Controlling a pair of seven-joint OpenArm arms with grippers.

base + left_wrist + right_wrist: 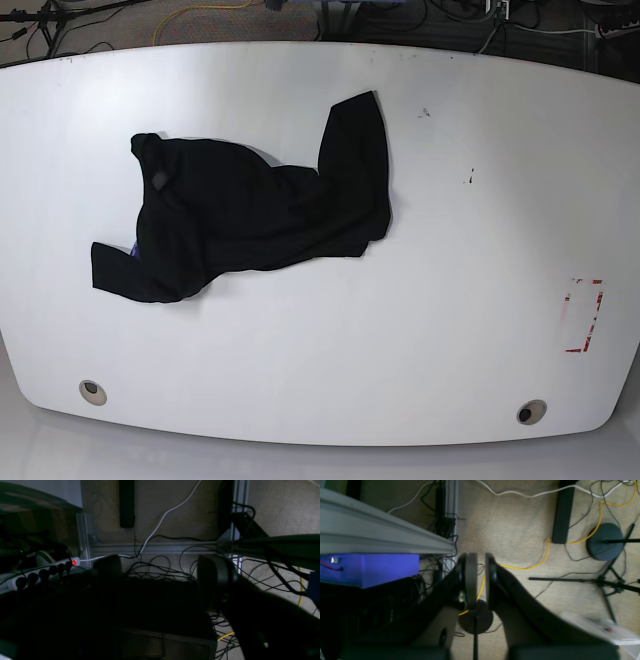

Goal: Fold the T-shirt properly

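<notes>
The black T-shirt lies crumpled on the left half of the white table. One sleeve sticks up toward the far edge and a purple bit peeks out at its left. Neither gripper appears in the base view. In the left wrist view, my left gripper hangs off the table over floor cables, its fingers wide apart and holding nothing. The right wrist view has my right gripper above the carpet, its pads drawn together to a thin slit with nothing held.
A red outlined mark sits near the table's right edge, and two round holes lie near the front. Below the arms are a power strip, an aluminium rail, a blue box and stand bases.
</notes>
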